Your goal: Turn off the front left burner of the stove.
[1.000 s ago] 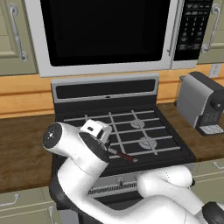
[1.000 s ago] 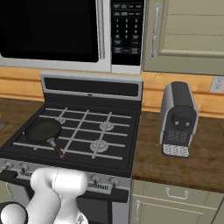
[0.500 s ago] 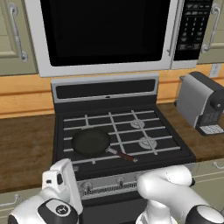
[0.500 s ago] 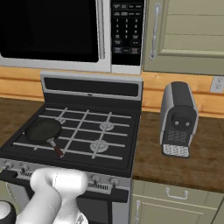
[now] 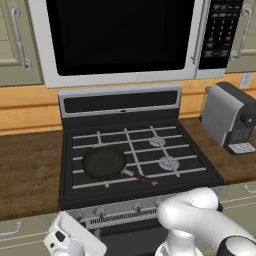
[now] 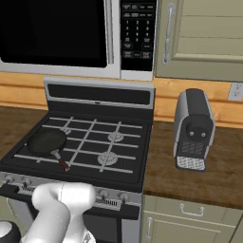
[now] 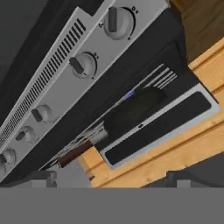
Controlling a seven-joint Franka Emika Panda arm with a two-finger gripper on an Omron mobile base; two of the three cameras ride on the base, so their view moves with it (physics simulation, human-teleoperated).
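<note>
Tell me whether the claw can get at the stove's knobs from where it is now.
Probably yes. The hand view looks straight at the silver knob strip of the stove, and nothing stands between the claw and the knobs. The pan sits up on the grate, clear of the front.

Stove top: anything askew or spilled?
Nothing spilled or damaged. A black frying pan sits on the stove over the front left burner, handle angled toward the centre front. Coffee machine stands upright on the counter.
</note>
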